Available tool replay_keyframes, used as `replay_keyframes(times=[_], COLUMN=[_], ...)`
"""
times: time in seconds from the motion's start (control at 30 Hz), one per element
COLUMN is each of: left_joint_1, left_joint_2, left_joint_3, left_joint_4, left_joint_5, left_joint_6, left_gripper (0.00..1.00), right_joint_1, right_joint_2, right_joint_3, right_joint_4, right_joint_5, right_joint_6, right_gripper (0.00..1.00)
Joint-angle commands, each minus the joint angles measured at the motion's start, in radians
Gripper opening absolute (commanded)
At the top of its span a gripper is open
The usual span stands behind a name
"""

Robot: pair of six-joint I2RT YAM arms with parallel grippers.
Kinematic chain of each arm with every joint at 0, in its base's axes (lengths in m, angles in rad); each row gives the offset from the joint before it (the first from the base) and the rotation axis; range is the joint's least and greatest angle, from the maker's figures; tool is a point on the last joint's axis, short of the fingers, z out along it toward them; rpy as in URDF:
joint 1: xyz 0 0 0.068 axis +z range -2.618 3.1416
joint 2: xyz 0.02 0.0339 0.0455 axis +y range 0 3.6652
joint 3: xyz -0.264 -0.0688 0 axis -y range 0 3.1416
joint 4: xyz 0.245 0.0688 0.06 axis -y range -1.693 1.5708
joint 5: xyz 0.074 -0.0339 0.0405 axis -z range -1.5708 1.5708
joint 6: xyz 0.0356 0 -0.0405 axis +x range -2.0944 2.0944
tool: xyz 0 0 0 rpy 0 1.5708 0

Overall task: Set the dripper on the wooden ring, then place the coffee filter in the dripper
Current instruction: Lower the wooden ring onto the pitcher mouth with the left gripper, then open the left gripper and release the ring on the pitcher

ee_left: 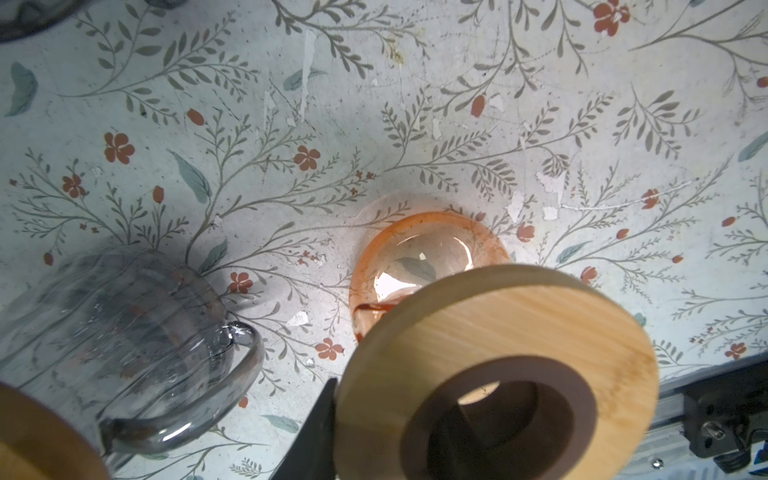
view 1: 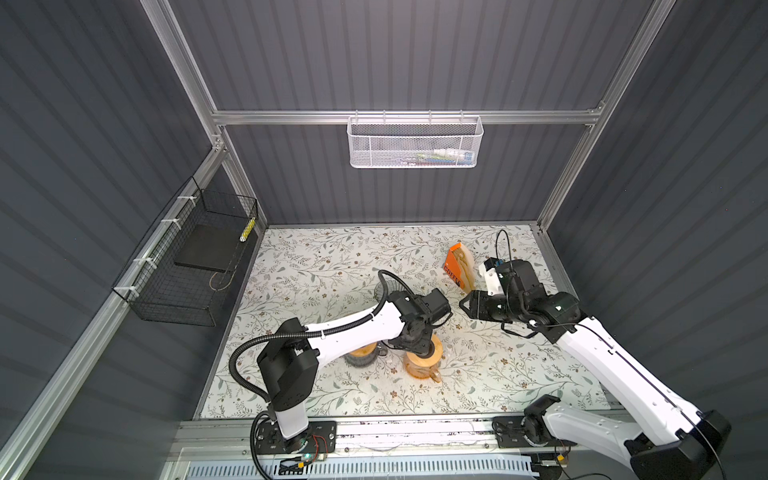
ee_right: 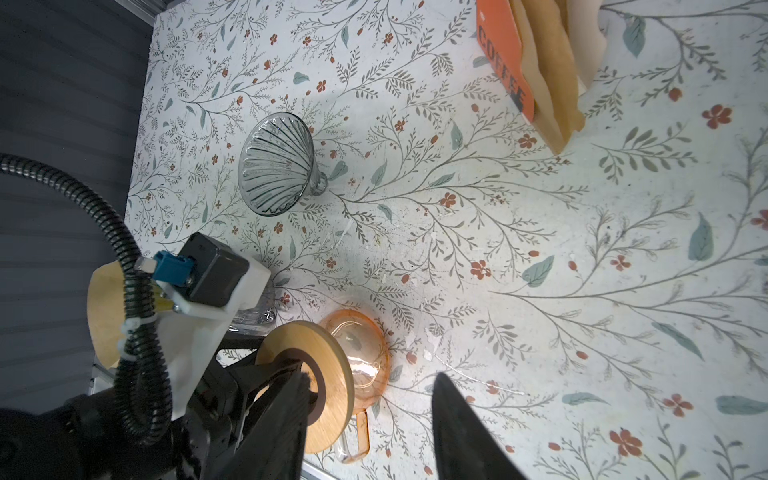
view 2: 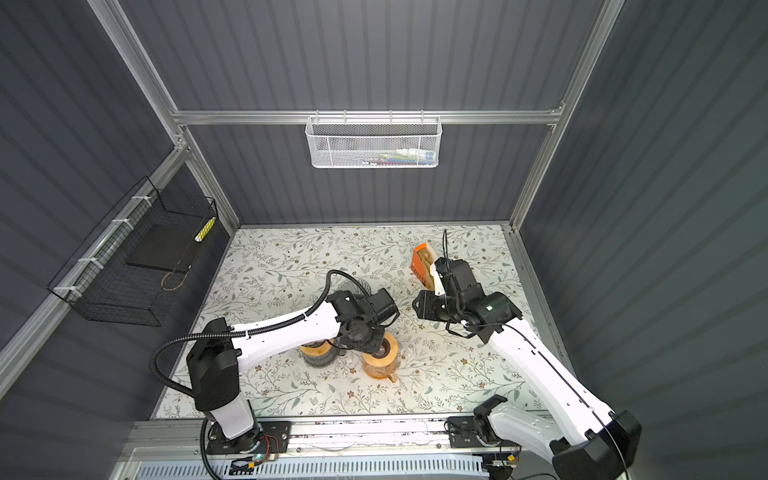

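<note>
The dripper (view 1: 382,289) (ee_right: 274,166) is a grey ribbed glass cone. It stands upright mid-table, behind my left wrist. Tan paper coffee filters (view 1: 468,266) (ee_right: 548,70) stand in an orange "COFFEE" holder (view 1: 453,266) at the back right. My left gripper (view 1: 424,353) (ee_left: 395,407) is shut on the wooden ring (ee_left: 498,324) of an orange glass cup (view 1: 419,368) (ee_right: 361,353), one finger in the ring's hole and one outside. My right gripper (view 1: 462,305) (ee_right: 374,376) hovers open and empty between the holder and the cup.
A grey glass mug (view 1: 359,357) (ee_left: 124,324) with a wooden top stands just left of the orange cup. A white mesh basket (view 1: 415,143) hangs on the back wall, a black wire basket (view 1: 187,266) on the left wall. A metal rail (view 1: 415,432) runs along the front edge.
</note>
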Motion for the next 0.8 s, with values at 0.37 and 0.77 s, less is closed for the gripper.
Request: replay_keyframes(times=[0.37, 0.77], left_joint_1=[-0.016, -0.016], left_joint_2=[0.001, -0.048], left_joint_3=[0.053, 0.106], left_joint_4=[-0.027, -0.119], left_joint_5=[-0.022, -0.101], left_joint_6=[-0.006, -0.03], left_gripper=[0.4, 0.39], right_joint_1=[-0.004, -0.004], right_joint_2=[0.002, 0.01], right_joint_3=[0.006, 0.026], right_joint_4=[0.014, 0.018], right_joint_5=[-0.009, -0.013], right_joint_6=[0.01, 0.01], right_gripper=[0.49, 0.49])
